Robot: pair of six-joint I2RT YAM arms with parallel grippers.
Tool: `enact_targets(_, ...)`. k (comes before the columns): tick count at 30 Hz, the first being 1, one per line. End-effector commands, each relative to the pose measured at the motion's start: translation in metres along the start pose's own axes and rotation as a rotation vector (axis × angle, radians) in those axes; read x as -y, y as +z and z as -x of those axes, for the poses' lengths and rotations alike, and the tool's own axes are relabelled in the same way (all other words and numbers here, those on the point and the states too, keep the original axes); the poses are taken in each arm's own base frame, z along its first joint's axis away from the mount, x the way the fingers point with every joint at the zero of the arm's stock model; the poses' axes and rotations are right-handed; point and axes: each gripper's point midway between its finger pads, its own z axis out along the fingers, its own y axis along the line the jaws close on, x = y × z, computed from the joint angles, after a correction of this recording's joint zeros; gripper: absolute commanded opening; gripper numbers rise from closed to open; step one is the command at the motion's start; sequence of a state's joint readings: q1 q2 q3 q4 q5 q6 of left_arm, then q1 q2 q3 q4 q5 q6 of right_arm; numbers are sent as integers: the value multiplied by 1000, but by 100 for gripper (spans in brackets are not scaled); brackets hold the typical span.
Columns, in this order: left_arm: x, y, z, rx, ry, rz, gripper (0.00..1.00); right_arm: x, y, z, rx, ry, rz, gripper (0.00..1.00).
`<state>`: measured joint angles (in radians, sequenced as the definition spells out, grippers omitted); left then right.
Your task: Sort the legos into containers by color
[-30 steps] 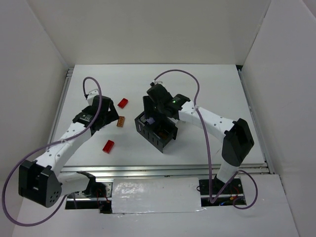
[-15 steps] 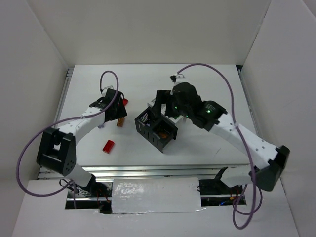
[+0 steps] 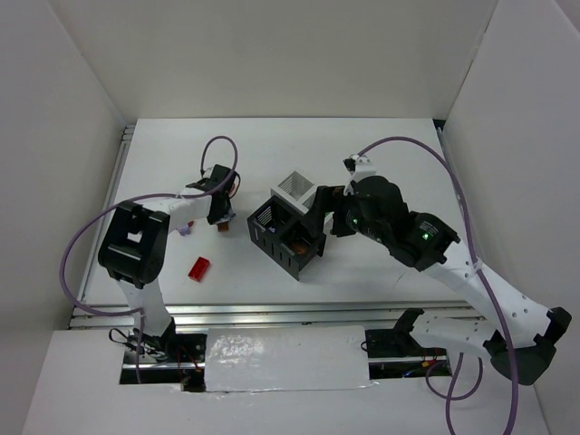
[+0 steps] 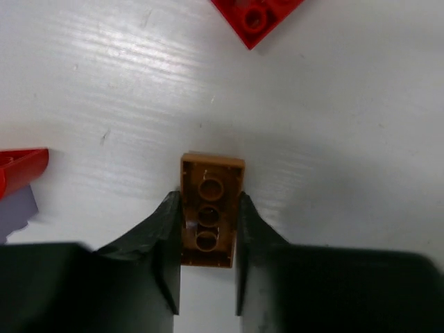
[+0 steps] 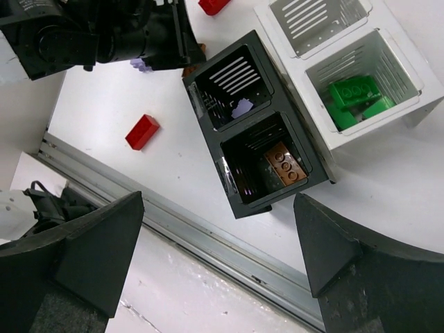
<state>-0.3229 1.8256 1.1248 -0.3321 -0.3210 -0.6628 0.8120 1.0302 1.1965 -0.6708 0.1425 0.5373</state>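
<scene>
Two pincers differ: the left pincer (image 4: pixel 207 223) pinches an orange-brown brick (image 4: pixel 212 171) lying on the bench (image 3: pixel 381 163), left of the four bins (image 5: pixel 239 128), seemingly to carry it to the near black bin (image 5: pixel 234 186) holding a matching brick (image 5: pixel 285 164), while the right pincer (image 5: pixel 218 243) hovers spread wide above them.

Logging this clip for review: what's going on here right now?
The left gripper is shut on an orange-brown lego on the table, with red legos loose nearby. The right gripper hangs open above the containers, holding nothing. In them are a purple piece, another orange-brown brick and green bricks, each colour in its own bin.
</scene>
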Motion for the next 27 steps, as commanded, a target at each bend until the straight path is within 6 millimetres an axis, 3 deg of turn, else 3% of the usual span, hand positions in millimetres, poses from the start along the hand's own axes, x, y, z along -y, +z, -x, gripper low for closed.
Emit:
enact_targets(1, -3, 10, -8, -32, 9, 17, 20, -1, -14, 7, 39, -8, 12, 96)
enact_targets(3, -3, 7, -7, -28, 6, 13, 11, 0, -18, 9, 52, -5, 12, 96)
enact_targets(4, -6, 5, -5, -17, 1, 26, 0, 0, -19, 10, 57, -5, 11, 96)
enact_targets(7, -8, -22, 12, 56, -39, 3, 0, 5, -22, 11, 67, -5, -6, 96)
enact_targets(8, -6, -47, 31, 130, -68, -36, 0, 7, -24, 12, 74, -4, -16, 96)
enact_targets(10, -3, -75, 45, 218, -95, -90, 0, 10, -28, 13, 85, 1, -25, 97)
enact_targets(11, 0, -108, 62, 332, -121, -167, 0, 12, -34, 15, 101, 5, -26, 96)
enact_targets(12, 3, -126, 67, 388, -129, -212, 0, 12, -38, 16, 111, 2, -18, 96)
enact_targets(13, 12, -163, 75, 480, -123, -310, 0, 13, -46, 17, 132, 0, -3, 97)
enact_targets(14, 15, -170, 68, 501, -107, -353, 0, 16, -51, 20, 148, 6, -12, 97)
enact_targets(16, 33, -215, 74, 610, -93, -521, 0, 23, -64, 21, 171, 15, -26, 98)
enact_targets(17, 44, -222, 62, 596, -57, -592, 0, 26, -68, 22, 180, 18, -36, 98)
enact_targets(18, 55, -242, 68, 649, -54, -672, 0, 29, -73, 23, 191, 21, -47, 98)
enact_targets(19, 72, -262, 55, 653, -3, -769, 0, 32, -80, 24, 201, 24, -53, 98)
enact_targets(21, 94, -284, 42, 667, 54, -875, 0, 36, -87, 27, 221, 29, -69, 99)
enact_targets(22, 115, -300, 31, 677, 104, -959, 0, 38, -94, 28, 229, 31, -69, 99)
enact_targets(27, 176, -323, -11, 638, 259, -1121, 0, 41, -110, 30, 257, 41, -62, 100)
